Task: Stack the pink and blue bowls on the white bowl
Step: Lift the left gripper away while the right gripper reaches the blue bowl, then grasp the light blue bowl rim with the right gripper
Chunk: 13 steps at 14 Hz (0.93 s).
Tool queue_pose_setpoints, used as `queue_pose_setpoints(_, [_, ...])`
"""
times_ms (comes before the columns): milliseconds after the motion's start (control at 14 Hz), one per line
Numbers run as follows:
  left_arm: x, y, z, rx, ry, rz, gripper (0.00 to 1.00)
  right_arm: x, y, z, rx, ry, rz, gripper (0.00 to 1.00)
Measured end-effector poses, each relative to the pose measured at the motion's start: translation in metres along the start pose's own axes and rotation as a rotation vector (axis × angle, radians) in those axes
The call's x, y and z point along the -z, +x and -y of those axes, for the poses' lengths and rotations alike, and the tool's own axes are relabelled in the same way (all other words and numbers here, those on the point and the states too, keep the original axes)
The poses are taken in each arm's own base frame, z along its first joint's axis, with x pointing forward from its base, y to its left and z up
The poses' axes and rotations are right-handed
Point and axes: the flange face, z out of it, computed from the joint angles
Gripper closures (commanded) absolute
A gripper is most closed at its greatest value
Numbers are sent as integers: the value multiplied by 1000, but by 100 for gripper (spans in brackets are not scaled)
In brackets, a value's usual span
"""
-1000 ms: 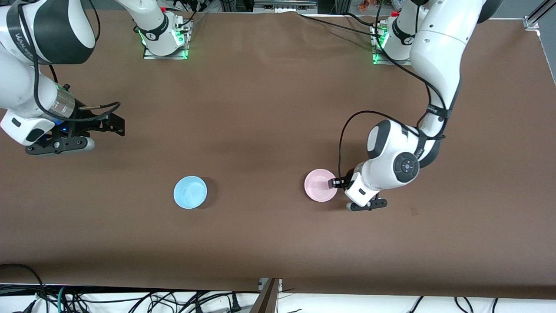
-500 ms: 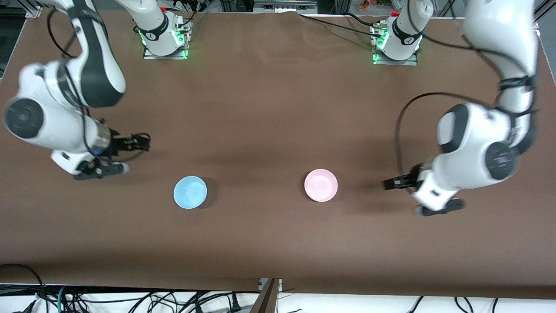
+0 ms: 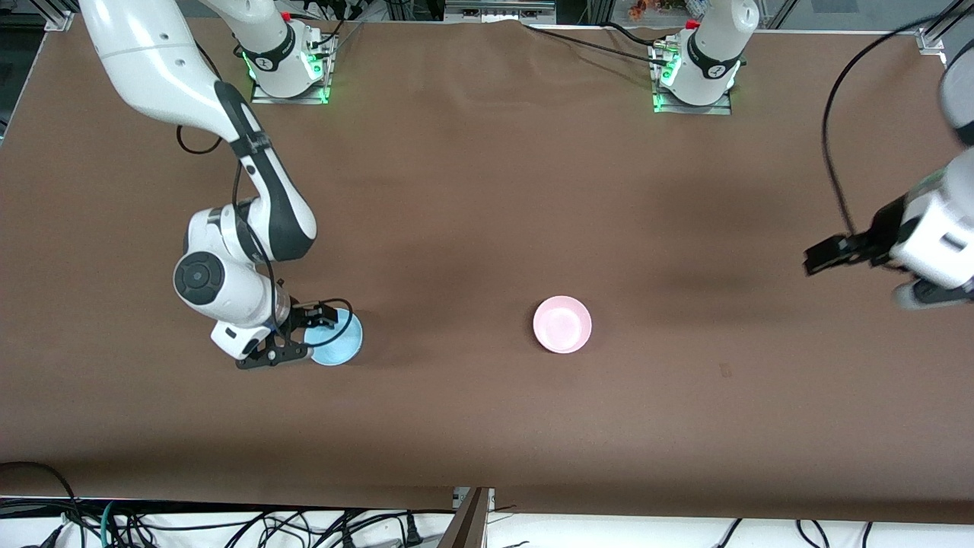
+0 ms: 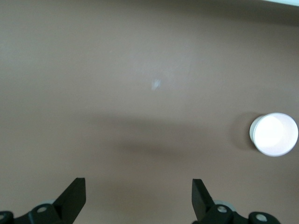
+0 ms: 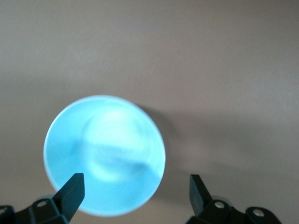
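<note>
Blue bowl [image 3: 335,338]: on tabletop [image 3: 487,426] toward right arm's end, right tool [image 3: 313,326] spread above it. Pink bowl [image 3: 562,324]: mid-tabletop. Left tool [image 3: 825,257]: spread, over bare tabletop.

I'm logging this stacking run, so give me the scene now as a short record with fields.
blue bowl: on the table, toward the right arm's end, upright
pink bowl: on the table, apart from the blue bowl, upright; white bowl not visible
right pincer: open, over the blue bowl's rim, holding nothing
left pincer: open, empty, over bare table at the left arm's end
stacking: blue bowl not yet stacked
</note>
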Motion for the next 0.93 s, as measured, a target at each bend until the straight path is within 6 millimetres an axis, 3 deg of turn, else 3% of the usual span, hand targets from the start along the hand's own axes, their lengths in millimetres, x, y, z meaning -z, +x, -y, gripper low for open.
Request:
queue_pose_setpoints(143, [15, -12, 10, -18, 3, 14, 0, -1, 9, -6, -8, -2, -15, 13])
queue_pose_setpoints(357, [12, -13, 19, -81, 4, 30, 0, -14, 11, -9, -12, -2, -3, 56])
queue_pose_setpoints(571, [6, -12, 15, -102, 5, 41, 0, -24, 9, -8, -22, -1, 11, 100])
queue_pose_setpoints(786, [5, -13, 11, -108, 5, 43, 0, -25, 8, -3, -57, 3, 27, 100])
queue_pose_setpoints(929, [4, -12, 11, -108, 5, 44, 0, -19, 8, 19, -128, 11, 55, 100])
